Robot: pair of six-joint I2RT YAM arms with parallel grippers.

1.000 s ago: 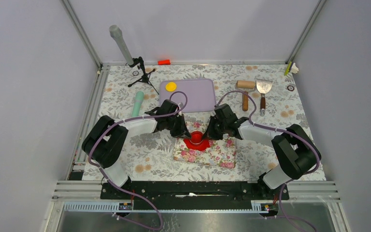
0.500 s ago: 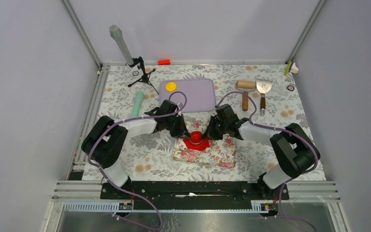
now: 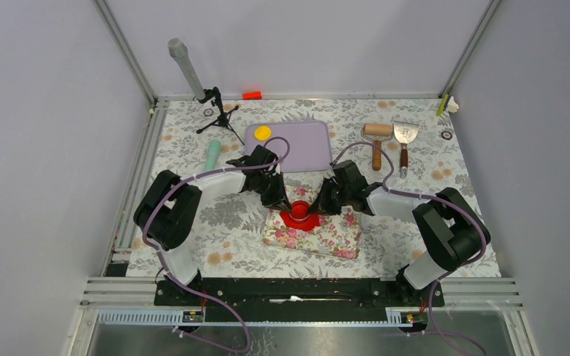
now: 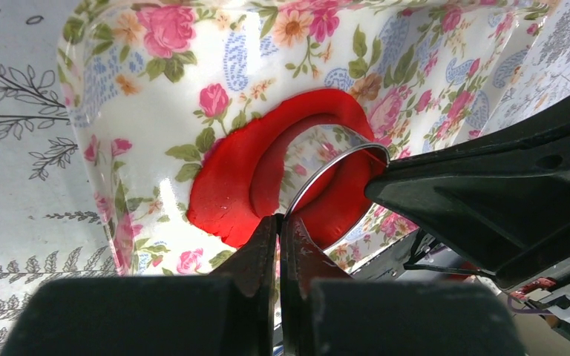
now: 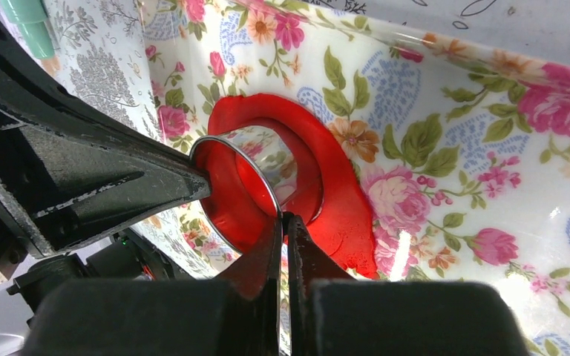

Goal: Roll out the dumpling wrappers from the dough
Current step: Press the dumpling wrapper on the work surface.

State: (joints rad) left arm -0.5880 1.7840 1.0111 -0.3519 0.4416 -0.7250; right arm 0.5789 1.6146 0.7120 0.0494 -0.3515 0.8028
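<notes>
We log both pincers low over the floral mat [image 3: 323, 237], which lies on the tabletop [image 3: 223, 252] just in front of them. The left pincer [image 4: 279, 222] has its jaws together, clamped on the thin rim of a shiny metal ring cutter [image 4: 325, 167]. The right pincer [image 5: 282, 222] is pinched the same way on the opposite rim of that ring. The ring sits on the dough [image 4: 219, 196], a flat irregular red sheet on the mat, directly under and between the two pincers. We see red inside the ring and all around it.

Just beyond both pincers we note a purple tray [image 3: 304, 141]. The yellow wrapper [image 3: 263, 133] lies in its far-left corner, well apart from the left pincer. Left of the left pincer lies a mint green tool [image 3: 211, 157]. Beyond and right of the right pincer, a wooden rolling pin [image 3: 377, 141] and a scraper [image 3: 404, 136] lie side by side. Farthest out we mark a small tripod [image 3: 219, 115] and a red-orange block [image 3: 251, 95] at the back edge.
</notes>
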